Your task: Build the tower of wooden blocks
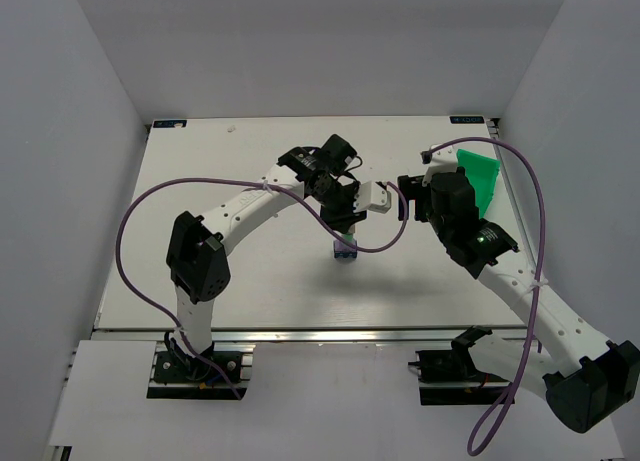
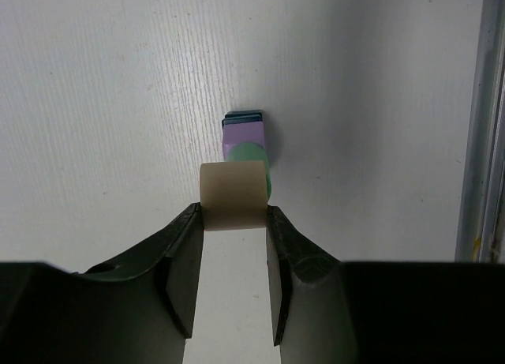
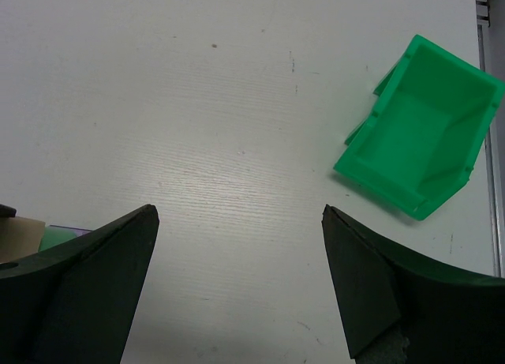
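Observation:
The wood block tower [image 2: 244, 133] stands on the white table: a dark blue block at the bottom, a lilac block on it, and a mint green piece [image 2: 252, 155] on top. My left gripper [image 2: 233, 215] is shut on a cream block [image 2: 232, 194], held just above the green piece; whether they touch I cannot tell. In the top view the tower [image 1: 345, 251] sits mid-table under the left gripper [image 1: 345, 226]. The right gripper [image 3: 238, 214] hangs open and empty over bare table right of the tower, also seen from above [image 1: 404, 199]. The cream block [image 3: 20, 233] shows at its left edge.
A bright green plastic bin [image 3: 418, 139] lies tilted near the table's right edge, behind the right gripper, also seen from above [image 1: 481, 179]. A metal rail [image 2: 483, 143] runs along the table's edge. Purple cables loop over both arms.

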Controlling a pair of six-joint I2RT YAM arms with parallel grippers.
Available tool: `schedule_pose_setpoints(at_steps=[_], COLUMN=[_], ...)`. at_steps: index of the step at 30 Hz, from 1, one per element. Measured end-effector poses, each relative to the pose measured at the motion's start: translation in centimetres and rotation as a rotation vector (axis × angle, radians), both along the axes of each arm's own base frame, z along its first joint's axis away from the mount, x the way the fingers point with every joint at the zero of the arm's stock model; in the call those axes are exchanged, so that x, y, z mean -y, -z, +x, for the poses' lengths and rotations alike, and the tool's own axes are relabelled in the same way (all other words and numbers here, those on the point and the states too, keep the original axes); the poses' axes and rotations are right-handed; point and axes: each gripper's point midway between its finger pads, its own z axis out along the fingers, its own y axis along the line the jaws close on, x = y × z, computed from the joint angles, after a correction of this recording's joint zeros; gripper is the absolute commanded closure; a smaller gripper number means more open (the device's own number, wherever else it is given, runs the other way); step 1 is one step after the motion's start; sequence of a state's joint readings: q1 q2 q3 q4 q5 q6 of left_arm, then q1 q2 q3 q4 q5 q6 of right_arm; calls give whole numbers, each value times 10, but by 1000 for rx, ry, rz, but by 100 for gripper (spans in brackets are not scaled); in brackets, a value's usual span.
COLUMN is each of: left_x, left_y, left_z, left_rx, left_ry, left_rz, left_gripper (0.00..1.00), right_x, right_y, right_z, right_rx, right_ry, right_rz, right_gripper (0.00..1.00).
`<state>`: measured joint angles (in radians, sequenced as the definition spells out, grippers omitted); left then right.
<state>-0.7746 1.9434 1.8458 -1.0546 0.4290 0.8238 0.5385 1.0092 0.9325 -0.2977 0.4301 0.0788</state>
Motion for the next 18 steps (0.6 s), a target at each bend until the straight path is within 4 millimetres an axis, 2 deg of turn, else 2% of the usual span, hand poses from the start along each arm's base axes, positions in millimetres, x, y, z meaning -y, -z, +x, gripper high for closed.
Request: schedule_pose_setpoints(at_steps=[18], left_x=[-3], left_y=[0], left_z=[-1], left_rx=[4], left_ry=[13], left_rz=[11], left_gripper=[82], right_x=[-2], right_y=[0], right_z=[0], right_rx=[-3], right_ry=[-14], right_rz=[2], right_gripper=[11])
